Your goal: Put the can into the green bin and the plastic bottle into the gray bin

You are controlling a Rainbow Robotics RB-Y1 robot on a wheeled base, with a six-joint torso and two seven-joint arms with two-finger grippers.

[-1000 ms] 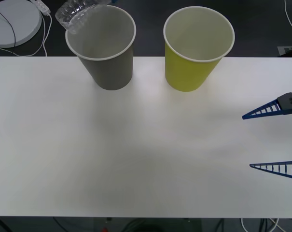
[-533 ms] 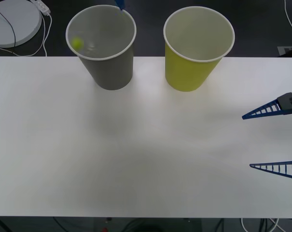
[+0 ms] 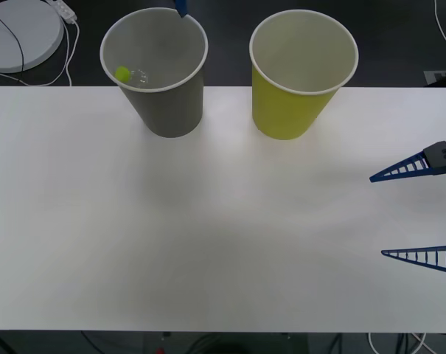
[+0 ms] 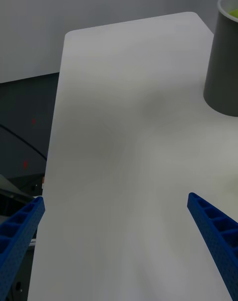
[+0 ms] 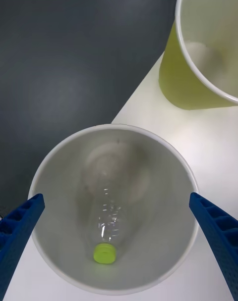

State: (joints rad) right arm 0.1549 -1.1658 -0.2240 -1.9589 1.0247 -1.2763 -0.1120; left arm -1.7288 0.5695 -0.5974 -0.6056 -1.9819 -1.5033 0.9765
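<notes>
A second ago the plastic bottle [image 3: 131, 74] was tipped over the gray bin's [image 3: 164, 110] rim at 10 o'clock. Now it lies inside, green cap up against the wall at 9 o'clock.

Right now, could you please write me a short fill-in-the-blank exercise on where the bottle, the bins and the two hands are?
1. The plastic bottle lies inside the ____ bin.
2. The bottle's cap is lime-____.
3. The left hand, fingers open, hovers directly ____ the bin that holds the bottle.
4. The right hand waits open at the table's ____ edge, and the green bin stands beside the other bin.

Missing words: gray; green; above; right
</notes>
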